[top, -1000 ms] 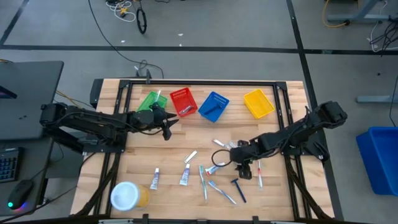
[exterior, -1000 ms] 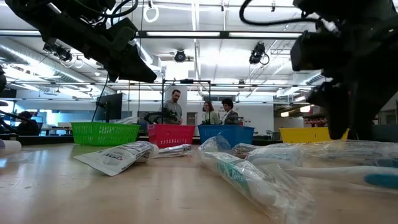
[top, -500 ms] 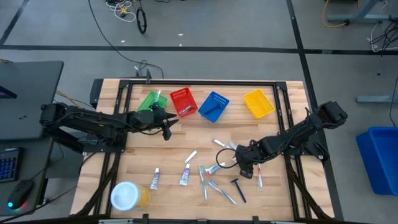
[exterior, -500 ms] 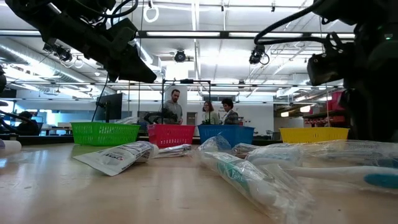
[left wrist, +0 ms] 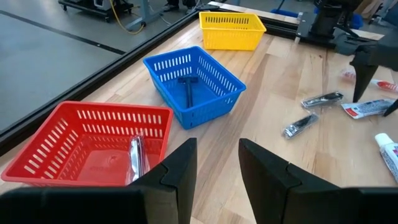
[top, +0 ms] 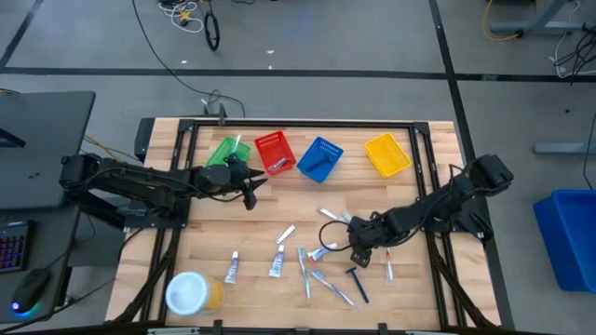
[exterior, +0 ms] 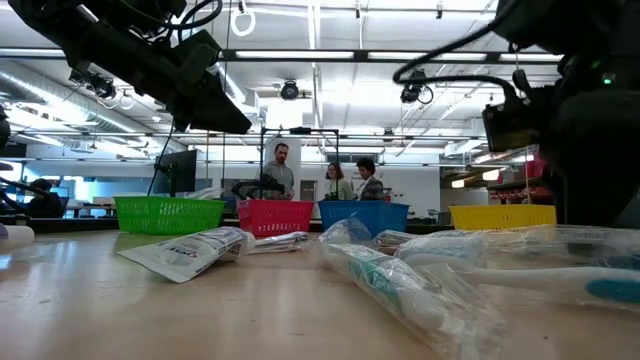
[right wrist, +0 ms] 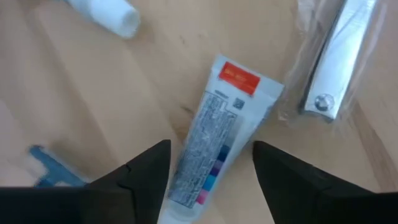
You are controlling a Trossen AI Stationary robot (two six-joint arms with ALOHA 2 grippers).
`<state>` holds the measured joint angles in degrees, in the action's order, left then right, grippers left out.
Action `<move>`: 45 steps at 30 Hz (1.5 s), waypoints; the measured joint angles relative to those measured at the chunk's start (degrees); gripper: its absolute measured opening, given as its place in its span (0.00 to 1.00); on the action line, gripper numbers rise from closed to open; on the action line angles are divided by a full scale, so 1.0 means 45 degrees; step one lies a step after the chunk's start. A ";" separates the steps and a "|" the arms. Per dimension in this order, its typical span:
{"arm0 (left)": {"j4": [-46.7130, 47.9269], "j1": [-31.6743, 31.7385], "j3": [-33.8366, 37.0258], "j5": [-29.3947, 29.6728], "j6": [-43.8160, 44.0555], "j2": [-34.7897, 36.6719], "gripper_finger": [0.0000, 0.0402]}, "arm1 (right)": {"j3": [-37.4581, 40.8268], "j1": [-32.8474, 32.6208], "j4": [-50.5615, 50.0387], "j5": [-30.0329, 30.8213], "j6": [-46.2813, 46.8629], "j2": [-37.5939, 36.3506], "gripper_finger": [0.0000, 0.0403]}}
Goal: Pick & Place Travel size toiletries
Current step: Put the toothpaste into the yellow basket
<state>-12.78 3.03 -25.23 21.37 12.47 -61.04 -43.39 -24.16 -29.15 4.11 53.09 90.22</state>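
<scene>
Toiletries lie scattered on the near half of the table: white tubes (top: 232, 268) (top: 277, 264), toothbrushes (top: 304, 270), a dark blue razor (top: 358, 284) and clear-wrapped metal pieces (top: 331, 216). My right gripper (top: 358, 249) hovers open over them. In the right wrist view its gripper (right wrist: 211, 168) has one finger on each side of a white tube with a red label (right wrist: 217, 130) that lies flat on the wood, and touches nothing. My left gripper (top: 250, 192) waits open by the red basket (top: 274, 152); the left wrist view shows the gripper (left wrist: 217, 168).
Green (top: 224, 152), blue (top: 319, 158) and yellow (top: 387, 154) baskets stand in a row along the far edge. The blue one holds a razor (left wrist: 188, 92), the red one a wrapped piece (left wrist: 134, 155). A white-lidded yellow jar (top: 191, 293) stands at the near left corner. People stand beyond the table (exterior: 330, 180).
My right gripper has moved down a little over the scattered toiletries. The left arm and the toiletries have kept still.
</scene>
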 joint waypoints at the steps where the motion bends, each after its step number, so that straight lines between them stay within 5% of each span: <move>1: 0.0001 0.0002 0.0000 0.0000 0.0000 0.0000 0.31 | -0.0017 -0.0002 0.0003 -0.0022 -0.0065 0.0101 0.58; 8: 0.0019 -0.0001 -0.0010 0.0000 0.0039 0.0000 0.31 | -0.0022 0.0003 0.0126 -0.0021 -0.0396 0.0362 0.53; 22: 0.0015 0.0003 -0.0010 0.0000 0.0087 0.0000 0.31 | -0.0304 0.0052 -0.0183 0.0408 -0.1327 0.0433 0.22; 36: -0.0038 0.0004 -0.0010 0.0005 0.0147 0.0000 0.31 | -0.2411 0.1532 -0.2798 0.0532 -0.4493 0.0202 0.21; 40: -0.0048 0.0000 -0.0010 0.0005 0.0146 0.0000 0.31 | -0.3223 0.2256 -0.4250 0.1393 -0.6152 -0.0353 0.21; 45: -0.0075 0.0004 -0.0010 0.0005 0.0183 0.0000 0.31 | -0.4136 0.3261 -0.7170 0.4398 -0.6826 -0.1444 0.21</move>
<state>-13.12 3.05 -25.28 21.39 13.29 -61.04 -62.00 -9.48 -61.41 23.91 22.37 83.72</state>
